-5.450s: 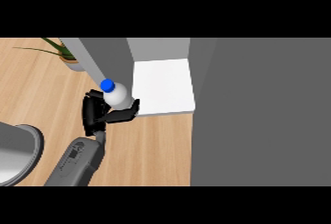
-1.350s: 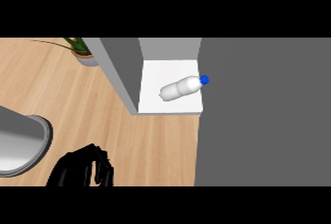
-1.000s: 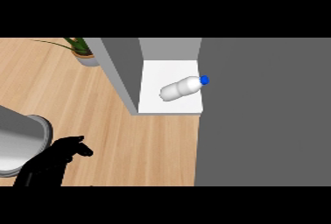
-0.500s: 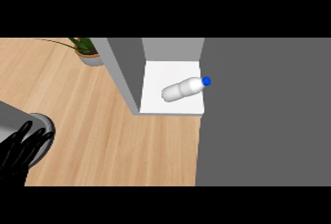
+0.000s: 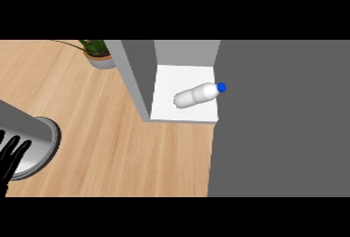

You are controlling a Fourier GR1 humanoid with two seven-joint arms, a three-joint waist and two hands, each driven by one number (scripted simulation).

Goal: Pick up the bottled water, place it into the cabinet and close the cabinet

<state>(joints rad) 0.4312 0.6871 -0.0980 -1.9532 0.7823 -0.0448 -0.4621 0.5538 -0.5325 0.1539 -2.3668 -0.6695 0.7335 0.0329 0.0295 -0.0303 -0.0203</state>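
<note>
**Desk:** Start at the fingers. What do you see?

**Operator:** I count one hand in my head view, the left hand (image 5: pixel 5 165), at the lower left edge. Its fingers (image 5: pixel 13 148) are straight, spread a little and pointing up the view. They're released and hold nothing. Only the fingers and a bit of the palm show. The forearm is cut off by the edge.

**Desk:** What's around the hand?

**Operator:** One grey round vessel (image 5: pixel 40 147) stands on the floor (image 5: pixel 103 139), and the fingers overlap its left side from where I look. I can't tell whether they touch it.

**Desk:** And the task's thing?

**Operator:** There's one bottled water (image 5: pixel 193 96), well apart from the hand. It lies on its side on the white shelf (image 5: pixel 168 79) inside the cabinet (image 5: pixel 137 78). It's tilted across the shelf, with its single blue cap (image 5: pixel 221 87) towards the upper right, at the edge of a dark grey panel (image 5: pixel 280 120) that fills the right of my view. I can't tell whether that panel is the door.

**Desk:** Anything else on the floor?

**Operator:** One potted plant (image 5: pixel 100 54) at the top, just beside the cabinet's grey wall.
</note>
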